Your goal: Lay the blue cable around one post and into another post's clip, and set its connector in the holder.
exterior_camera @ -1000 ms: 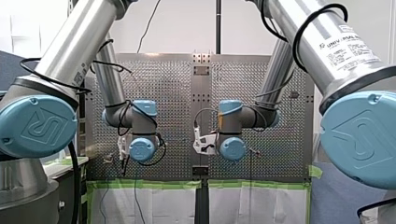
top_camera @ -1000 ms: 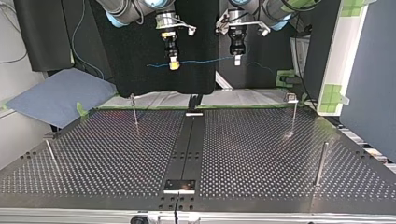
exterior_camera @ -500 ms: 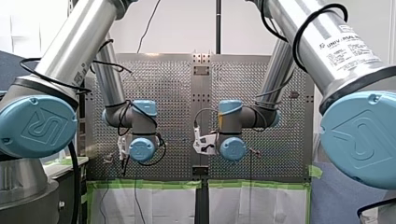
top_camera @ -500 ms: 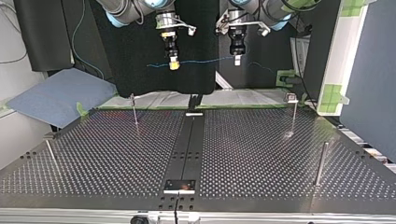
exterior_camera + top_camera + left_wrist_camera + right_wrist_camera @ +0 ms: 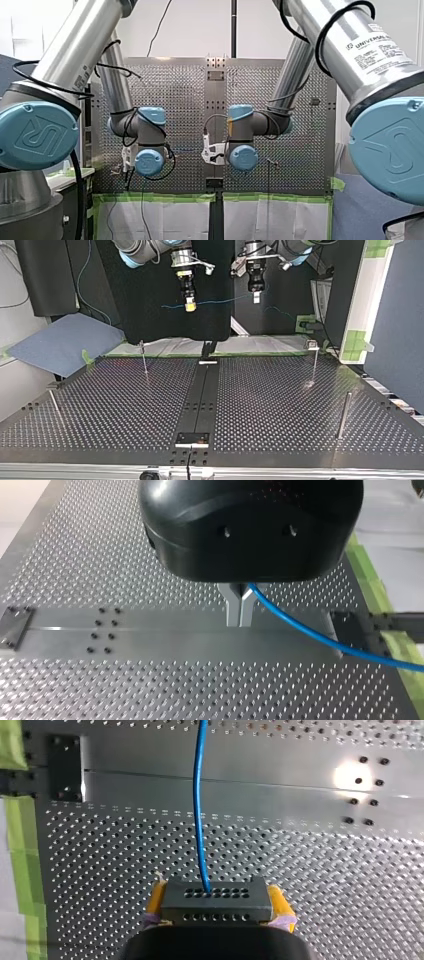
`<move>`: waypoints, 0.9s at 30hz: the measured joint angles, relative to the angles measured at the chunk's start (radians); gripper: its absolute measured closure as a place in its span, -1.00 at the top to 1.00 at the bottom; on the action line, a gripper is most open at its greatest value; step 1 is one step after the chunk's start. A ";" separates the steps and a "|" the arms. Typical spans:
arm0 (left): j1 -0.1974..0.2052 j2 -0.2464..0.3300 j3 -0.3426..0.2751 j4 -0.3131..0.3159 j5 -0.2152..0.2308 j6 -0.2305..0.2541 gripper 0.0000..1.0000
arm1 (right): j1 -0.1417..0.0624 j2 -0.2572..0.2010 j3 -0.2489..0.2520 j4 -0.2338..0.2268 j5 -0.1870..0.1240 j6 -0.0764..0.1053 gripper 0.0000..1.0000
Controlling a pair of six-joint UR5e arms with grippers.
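two pincers up high over the worktop (image 5: pixel 280 405): my left pincer (image 5: pixel 239 620) pinches the blue cable (image 5: pixel 300 629), my right pincer (image 5: pixel 217 906) clamps its connector (image 5: pixel 215 895) between yellow pads (image 5: pixel 156 901). no post (image 5: pixel 144 358) wrapped yet, nothing clipped or seated.

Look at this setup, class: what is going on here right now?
Two robot arms hold the blue cable in the air above the perforated table. Its black connector is clamped between the yellow pads of my right gripper; my left gripper pinches the cable further along. The cable spans between them and touches none of the posts, so no routing is done yet.
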 joint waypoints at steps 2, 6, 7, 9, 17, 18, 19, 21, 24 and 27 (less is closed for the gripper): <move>0.006 0.019 -0.001 -0.017 -0.012 0.005 -1.00 | 0.002 -0.016 -0.001 0.007 0.016 0.016 -1.00; 0.026 0.052 -0.001 -0.049 -0.010 0.019 -1.00 | -0.002 -0.049 -0.001 0.027 0.050 0.050 -1.00; 0.033 0.059 -0.002 -0.056 -0.005 0.019 -1.00 | -0.003 -0.056 -0.001 0.031 0.057 0.056 -1.00; 0.049 0.077 -0.002 -0.074 0.008 0.014 -1.00 | -0.005 -0.072 -0.001 0.037 0.074 0.066 -1.00; 0.109 0.143 0.008 -0.140 0.070 -0.020 -1.00 | -0.015 -0.135 -0.003 0.037 0.122 0.074 -1.00; 0.112 0.151 0.012 -0.147 0.074 -0.023 -1.00 | -0.016 -0.145 -0.005 0.037 0.120 0.074 -1.00; 0.114 0.158 0.016 -0.154 0.077 -0.026 -1.00 | -0.017 -0.151 -0.008 0.038 0.116 0.073 -1.00; 0.117 0.176 0.026 -0.172 0.081 -0.030 -1.00 | -0.019 -0.162 -0.017 0.043 0.109 0.072 -1.00; 0.118 0.202 0.044 -0.195 0.082 -0.033 -1.00 | -0.019 -0.168 -0.037 0.061 0.099 0.070 -1.00; 0.119 0.228 0.058 -0.218 0.082 -0.043 -1.00 | -0.019 -0.170 -0.058 0.078 0.082 0.068 -1.00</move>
